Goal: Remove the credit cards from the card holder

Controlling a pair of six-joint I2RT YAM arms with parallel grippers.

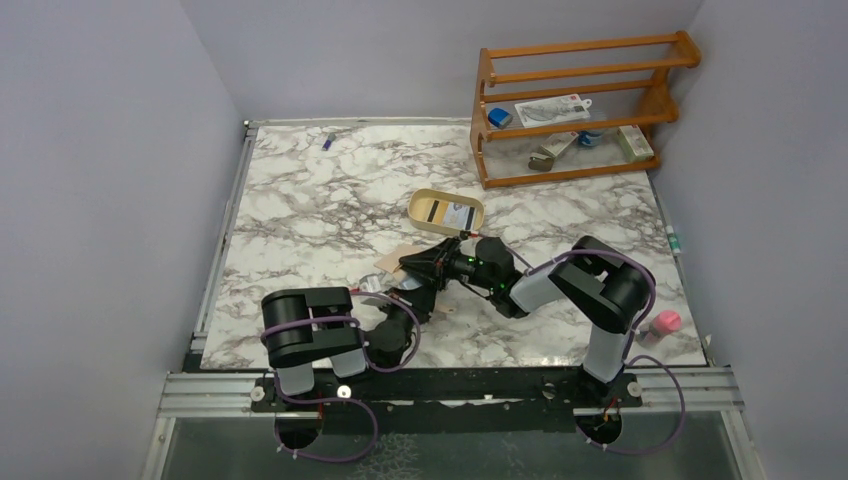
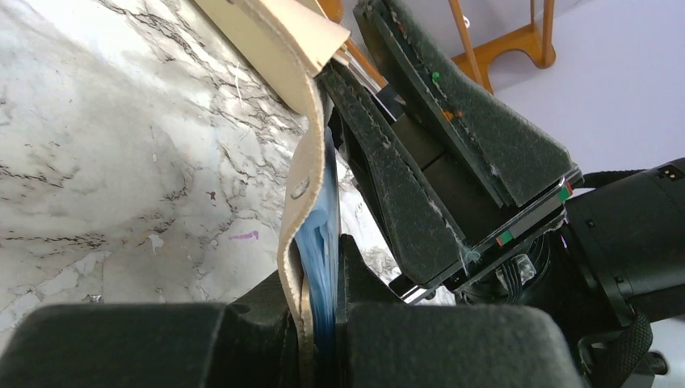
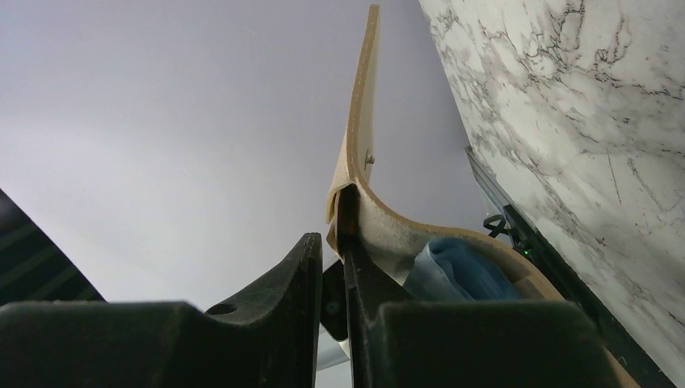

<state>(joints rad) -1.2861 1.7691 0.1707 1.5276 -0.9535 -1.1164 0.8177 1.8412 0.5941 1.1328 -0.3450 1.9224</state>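
Note:
The tan card holder (image 1: 392,263) is held up off the marble table between both grippers. My left gripper (image 2: 323,323) is shut on its lower edge, pinching the tan leather (image 2: 275,40) together with pale blue credit cards (image 2: 321,242) that sit inside it. My right gripper (image 3: 333,267) is almost closed at the holder's top, with a thin tan layer in the narrow gap between its fingers. The holder's flap (image 3: 363,105) with its snap stands up past the right finger. Blue cards (image 3: 460,271) show in the curved pocket beside it. The right fingers (image 2: 404,202) also show in the left wrist view.
An oval tan tray (image 1: 425,198) just behind the grippers holds a whitish card (image 1: 457,214). A wooden rack (image 1: 580,110) with small items stands at the back right. A pink object (image 1: 665,322) lies at the right edge. A small blue item (image 1: 327,142) lies far left.

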